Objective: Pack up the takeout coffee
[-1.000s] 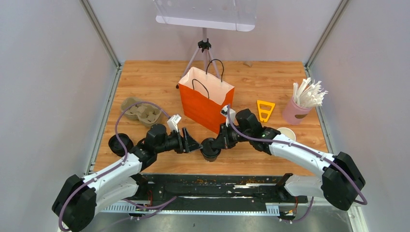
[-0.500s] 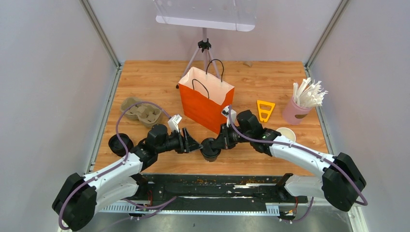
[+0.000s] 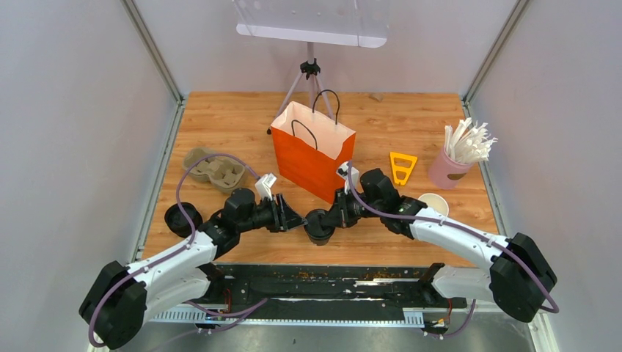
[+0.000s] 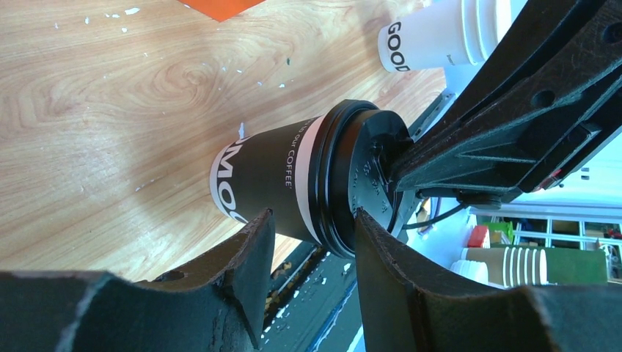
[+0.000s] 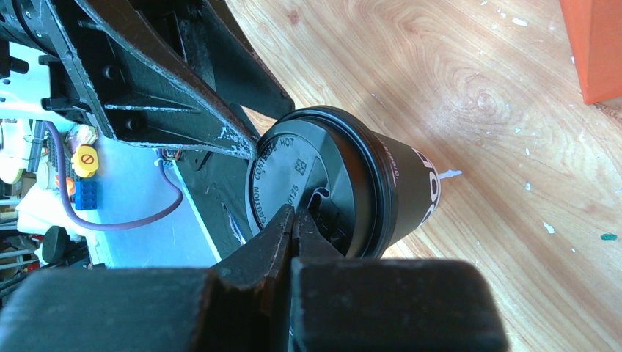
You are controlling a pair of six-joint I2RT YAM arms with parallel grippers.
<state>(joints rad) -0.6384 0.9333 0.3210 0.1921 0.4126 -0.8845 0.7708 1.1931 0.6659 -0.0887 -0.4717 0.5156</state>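
A takeout coffee cup (image 3: 318,224) with a dark sleeve, white lettering and a black lid stands on the table near the front edge, before the orange paper bag (image 3: 308,165). My left gripper (image 3: 297,218) is open, and its fingertips straddle the lid's rim from below in the left wrist view (image 4: 312,224), where the cup (image 4: 271,169) fills the middle. My right gripper (image 3: 331,216) is shut, and its joined tips rest on the lid's top (image 5: 293,169) in the right wrist view (image 5: 293,216). Nothing is held between them.
A second black-lidded cup (image 3: 182,218) stands at the left. An open white cup (image 3: 435,202) stands at the right. The brown pulp tray (image 3: 213,170) is at back left. The pink cup of straws (image 3: 451,170) and a yellow triangle (image 3: 402,167) are at right. A tripod (image 3: 311,73) stands behind the bag.
The right arm has shifted very slightly toward the near edge. Nothing else has visibly moved.
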